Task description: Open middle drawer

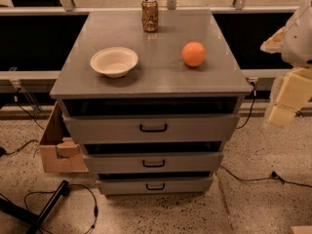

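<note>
Three-high stack: middle drawer [195, 163] sits second down, below the counter [161, 67].
Handle [153, 163]: small black loop at centre front; hook it there.
Feel: stiff, probably light, should slide straight out.
Claw [285, 106]: off to the right, well apart from the handle; wide open.

Grey middle drawer [187, 163], flat front, small black handle.
Sat closed and level in the cabinet [146, 67], well apart from the gripper [282, 112] at far right.

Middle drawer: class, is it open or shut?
Shut: middle drawer shows only its front, no tray; gripper hangs far right, apart.
</note>
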Controlling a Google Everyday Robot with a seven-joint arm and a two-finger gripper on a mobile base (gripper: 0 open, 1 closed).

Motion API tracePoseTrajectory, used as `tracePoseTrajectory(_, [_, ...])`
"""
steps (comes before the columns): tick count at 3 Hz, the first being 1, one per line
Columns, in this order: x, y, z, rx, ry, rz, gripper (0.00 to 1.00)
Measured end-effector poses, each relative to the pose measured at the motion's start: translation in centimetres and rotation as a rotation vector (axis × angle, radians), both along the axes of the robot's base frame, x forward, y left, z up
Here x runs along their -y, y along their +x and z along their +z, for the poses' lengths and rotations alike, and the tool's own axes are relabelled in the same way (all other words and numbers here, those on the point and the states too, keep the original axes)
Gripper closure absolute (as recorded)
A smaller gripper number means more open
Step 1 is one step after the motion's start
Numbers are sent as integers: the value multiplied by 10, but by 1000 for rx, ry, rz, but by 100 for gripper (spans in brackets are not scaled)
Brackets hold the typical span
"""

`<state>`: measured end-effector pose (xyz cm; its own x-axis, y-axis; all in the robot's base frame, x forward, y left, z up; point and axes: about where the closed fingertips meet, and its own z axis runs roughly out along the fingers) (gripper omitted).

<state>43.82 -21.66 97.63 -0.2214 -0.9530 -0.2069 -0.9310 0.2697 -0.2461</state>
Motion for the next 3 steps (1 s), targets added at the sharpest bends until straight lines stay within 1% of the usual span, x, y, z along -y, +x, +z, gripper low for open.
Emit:
tracePoseTrajectory(1, [0,0,0,0,0,0,0])
tracePoseTrajectory(2, [1,-2,-24,-13,6,-12,0])
tracePoseTrajectory(3, [-1,-8,-69,29,-53,-5,0])
